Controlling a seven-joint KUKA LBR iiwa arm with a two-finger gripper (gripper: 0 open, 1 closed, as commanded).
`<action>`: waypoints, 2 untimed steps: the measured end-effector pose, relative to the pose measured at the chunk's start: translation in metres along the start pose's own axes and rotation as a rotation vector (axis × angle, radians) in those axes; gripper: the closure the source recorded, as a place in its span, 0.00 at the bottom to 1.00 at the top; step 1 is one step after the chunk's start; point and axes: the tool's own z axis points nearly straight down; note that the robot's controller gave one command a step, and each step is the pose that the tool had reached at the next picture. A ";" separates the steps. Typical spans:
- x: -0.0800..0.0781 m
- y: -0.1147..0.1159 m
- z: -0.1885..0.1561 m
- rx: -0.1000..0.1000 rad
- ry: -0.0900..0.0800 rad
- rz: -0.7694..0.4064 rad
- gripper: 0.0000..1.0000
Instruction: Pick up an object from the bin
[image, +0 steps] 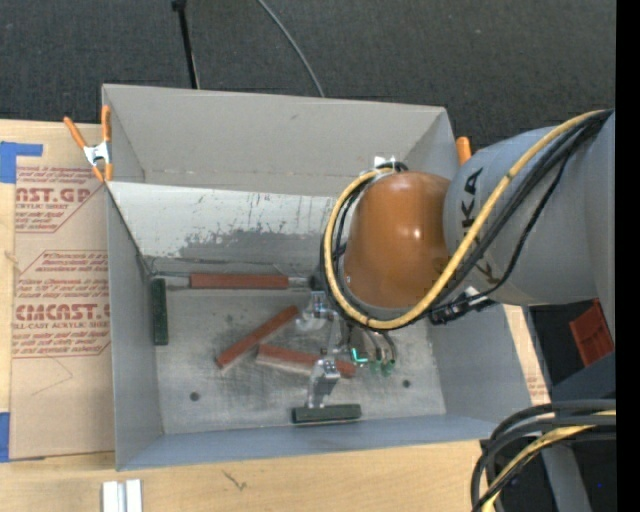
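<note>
1. A reddish-brown stick (285, 356) is lying flat on the front-middle floor of the bin (128, 330), its long axis running left-right.
2. Its right end is being overhung by the claw (325, 378); the rest is extending leftward.
3. A dark green bar (326, 412) is lying just in front.
4. Whether the claw is released or clenched cannot be told.

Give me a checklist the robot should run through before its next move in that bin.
1. Gripper inside the bin, away from its walls: ok.
2. Something beneath it: ok; it is over the right end of a reddish-brown stick, close to the dark green bar by the front wall.
3. That stick lying alone: not ok; a second reddish stick meets its left end.
4. Anything gripped already: cannot tell.
5. Other things out of the way: ok; the long stick at the back and the dark bar on the left lie apart.
</note>
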 end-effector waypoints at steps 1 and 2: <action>-0.002 0.000 -0.004 -0.001 -0.008 0.000 0.00; -0.024 -0.016 0.091 -0.003 -0.015 0.026 1.00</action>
